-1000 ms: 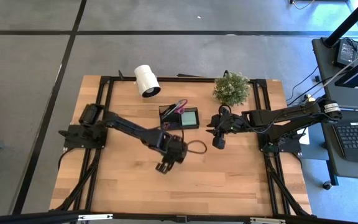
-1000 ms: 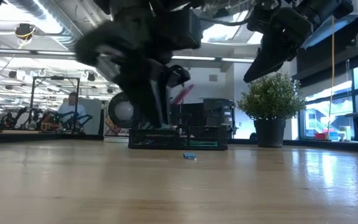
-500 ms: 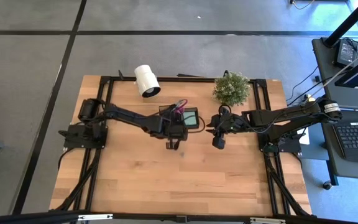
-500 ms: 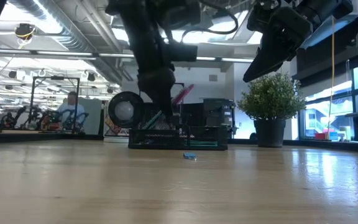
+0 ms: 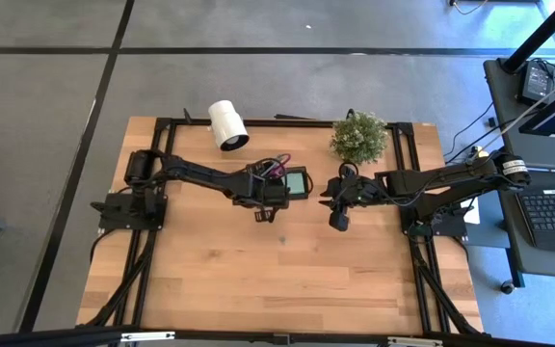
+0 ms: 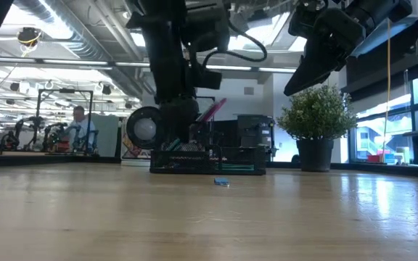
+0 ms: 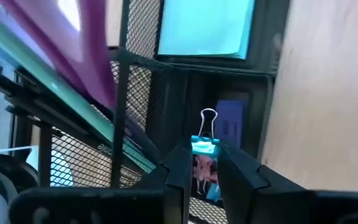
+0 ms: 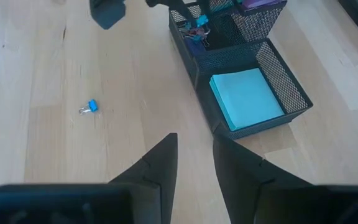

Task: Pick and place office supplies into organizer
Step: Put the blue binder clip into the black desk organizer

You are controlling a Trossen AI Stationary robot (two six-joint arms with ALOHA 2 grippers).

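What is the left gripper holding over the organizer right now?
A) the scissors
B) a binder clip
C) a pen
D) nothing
B: in the left wrist view the left gripper is shut on a small binder clip with a teal body and wire loop, held over a compartment of the black mesh organizer.

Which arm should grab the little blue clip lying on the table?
Right: the right gripper is open and empty, with the blue clip ahead. The left gripper holds a second clip over the organizer.
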